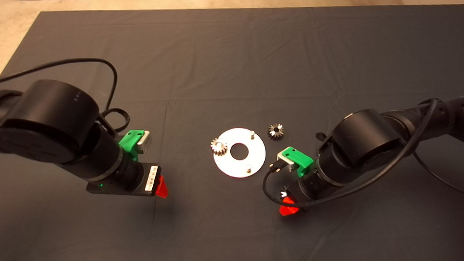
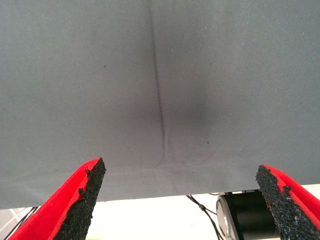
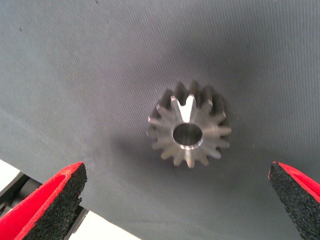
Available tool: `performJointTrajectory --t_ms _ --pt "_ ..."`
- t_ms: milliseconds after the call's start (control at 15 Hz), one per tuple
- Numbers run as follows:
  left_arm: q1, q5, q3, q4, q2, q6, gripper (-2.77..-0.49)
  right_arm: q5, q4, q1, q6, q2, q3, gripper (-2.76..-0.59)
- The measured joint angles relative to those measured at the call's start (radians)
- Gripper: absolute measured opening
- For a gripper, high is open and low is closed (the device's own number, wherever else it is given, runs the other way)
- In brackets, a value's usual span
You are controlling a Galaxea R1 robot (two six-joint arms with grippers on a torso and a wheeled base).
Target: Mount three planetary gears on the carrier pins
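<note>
Dark cloth (image 1: 229,49) covered the whole table, creased in long folds, with pale floor (image 1: 4,22) showing past its far left corner. My left gripper (image 1: 161,187) hung over bare mat on the left, well apart from the parts, a black cable (image 1: 98,65) looping over its arm; its wrist view showed the red fingers (image 2: 75,200) spread wide, nothing between them but a crease in the cloth. Nothing stood between it and the disc.

At the middle lay the shiny round disc (image 1: 239,152) with its large centre hole. One silvery gear (image 1: 219,146) sat on the disc's left edge — seated on a pin there, as far as I could tell. Two bare carrier pins (image 1: 252,134) stood upright, one at the far side and one (image 1: 248,168) at the near side.

Just right of the disc, touching nothing, a darker gear (image 1: 275,131) lay flat on the mat.

My right gripper (image 1: 288,205) hovered near the disc's lower right — its fingers (image 3: 50,200) released and wide, a third gear (image 3: 189,131) lying flat on the cloth between them, ungripped, grey and toothed with a small centre hole.
</note>
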Motion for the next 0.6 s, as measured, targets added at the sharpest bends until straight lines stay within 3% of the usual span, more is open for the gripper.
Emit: performJointTrajectory --t_ms 600 --pt "-0.003 0.0 0.011 -0.007 -0.023 0.016 -1.08 0.0 -0.005 -0.001 -0.049 0.007 -0.061 -0.63"
